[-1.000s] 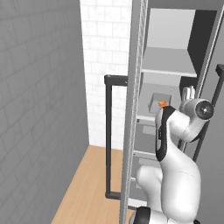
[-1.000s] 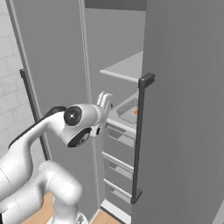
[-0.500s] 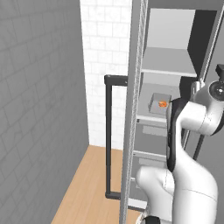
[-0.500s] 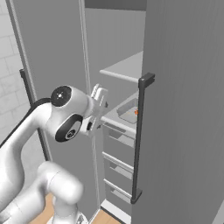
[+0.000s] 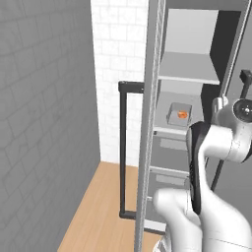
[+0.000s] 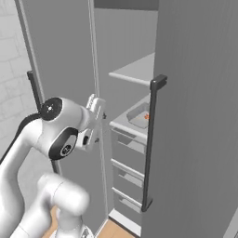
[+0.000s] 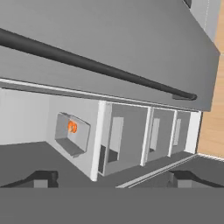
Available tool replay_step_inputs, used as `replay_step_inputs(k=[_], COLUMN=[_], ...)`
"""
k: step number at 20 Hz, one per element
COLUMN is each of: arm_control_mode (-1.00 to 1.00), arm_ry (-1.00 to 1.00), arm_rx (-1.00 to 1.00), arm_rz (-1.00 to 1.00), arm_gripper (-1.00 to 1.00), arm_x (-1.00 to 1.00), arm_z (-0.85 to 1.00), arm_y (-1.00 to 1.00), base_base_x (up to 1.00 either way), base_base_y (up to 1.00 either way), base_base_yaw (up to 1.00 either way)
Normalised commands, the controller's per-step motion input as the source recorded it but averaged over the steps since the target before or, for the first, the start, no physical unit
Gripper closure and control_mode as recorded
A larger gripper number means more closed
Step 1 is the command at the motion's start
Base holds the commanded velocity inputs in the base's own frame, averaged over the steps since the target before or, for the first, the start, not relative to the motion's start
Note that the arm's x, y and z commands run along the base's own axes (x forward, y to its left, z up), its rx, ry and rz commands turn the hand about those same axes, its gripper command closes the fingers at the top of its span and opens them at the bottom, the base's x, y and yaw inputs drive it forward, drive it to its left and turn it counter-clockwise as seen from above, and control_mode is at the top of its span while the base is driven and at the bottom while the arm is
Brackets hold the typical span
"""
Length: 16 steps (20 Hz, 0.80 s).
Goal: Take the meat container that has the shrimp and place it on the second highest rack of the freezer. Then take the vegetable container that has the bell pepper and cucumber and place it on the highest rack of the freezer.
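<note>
Gripper [image 7: 109,179] spread wide, holding nothing. One meat container [image 7: 71,134] sits left of centre on a freezer rack [image 5: 170,131]; one orange item inside, probably shrimp. Three drawers [image 7: 151,133] below.

The arm [image 5: 211,147] was built of glossy white, rounded segments, joined by dark grey to black bands at the joints. A round dark end cap with a pale centre mark closed one joint housing, seen in both base views. The gripper [image 7: 111,177] carried two small dark finger tips [image 7: 41,178], blocky in shape; no cables, screws or lettering could be made out.
</note>
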Motion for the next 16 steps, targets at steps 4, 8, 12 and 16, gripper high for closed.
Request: replay_step_inputs(k=[4,8,12,16], arm_control_mode=[1.00,1.00,1.00,1.00], arm_ry=[0.00,0.00,0.00,0.00], arm_rx=[0.00,0.00,0.00,0.00], arm_rz=[0.00,0.00,0.00,0.00], arm_gripper=[-1.00,-1.00,-1.00,-1.00], arm_x=[0.00,0.00,0.00,0.00], arm_z=[0.00,0.00,0.00,0.00], arm_y=[0.00,0.00,0.00,0.00], base_base_x=[-0.99,-0.50,0.03,0.26], base_base_y=[0.07,-0.14,-0.79,-1.00], base_base_yaw=[-0.23,-0.56,-0.63,-0.52])
